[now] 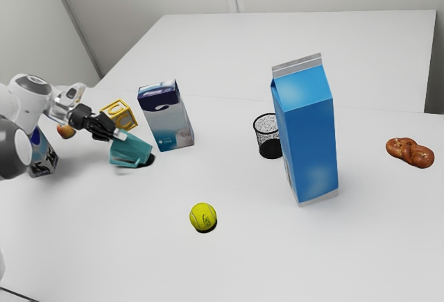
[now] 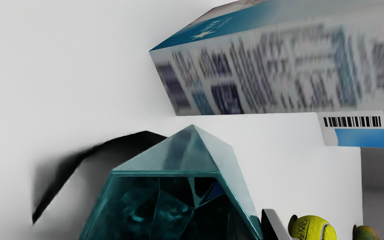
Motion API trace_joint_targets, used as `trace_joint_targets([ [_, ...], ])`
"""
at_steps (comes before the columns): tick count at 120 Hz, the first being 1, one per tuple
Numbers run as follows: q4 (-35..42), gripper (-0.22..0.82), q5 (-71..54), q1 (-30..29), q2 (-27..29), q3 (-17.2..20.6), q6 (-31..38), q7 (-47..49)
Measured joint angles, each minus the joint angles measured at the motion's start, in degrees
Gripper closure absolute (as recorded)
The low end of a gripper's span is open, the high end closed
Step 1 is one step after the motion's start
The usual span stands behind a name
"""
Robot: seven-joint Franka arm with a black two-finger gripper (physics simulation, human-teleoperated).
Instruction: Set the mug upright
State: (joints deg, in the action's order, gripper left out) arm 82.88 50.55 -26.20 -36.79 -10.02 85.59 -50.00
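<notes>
The teal mug (image 1: 132, 149) is tilted on its side near the exterior view's left, with a dark shadow at its lower edge. My gripper (image 1: 115, 135) reaches down to the mug's upper side. In the wrist view the faceted mug (image 2: 192, 156) has its dark opening toward the camera, and part of my gripper (image 2: 275, 225) stands close beside its rim. The rest of the gripper is hidden there, so its hold on the mug is unclear.
A white-and-blue carton (image 1: 166, 118) stands close beyond the mug, a yellow block (image 1: 120, 114) behind it. Toward the exterior view's right are a tennis ball (image 1: 203, 216), black mesh cup (image 1: 266, 135), tall blue carton (image 1: 306, 135) and pretzel (image 1: 410, 152). Another carton (image 1: 43, 153) stands near the arm.
</notes>
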Motion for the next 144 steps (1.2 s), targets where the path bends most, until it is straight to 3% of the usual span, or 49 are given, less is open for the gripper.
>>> trace_joint_targets([
  [28,4.72,0.77,-0.55,1.5,5.69,-0.04,0.65,-0.77],
  [42,8.66,0.78,-6.39,6.01,12.4,0.0,4.08,0.85],
  [58,10.84,0.78,-17.72,11.4,16.4,0.63,10.04,4.74],
  [91,13.45,0.79,-41.8,15.96,20.31,9.06,20.28,16.52],
  [144,26.3,0.78,-52.74,19.41,27.22,15.43,32.53,34.1],
])
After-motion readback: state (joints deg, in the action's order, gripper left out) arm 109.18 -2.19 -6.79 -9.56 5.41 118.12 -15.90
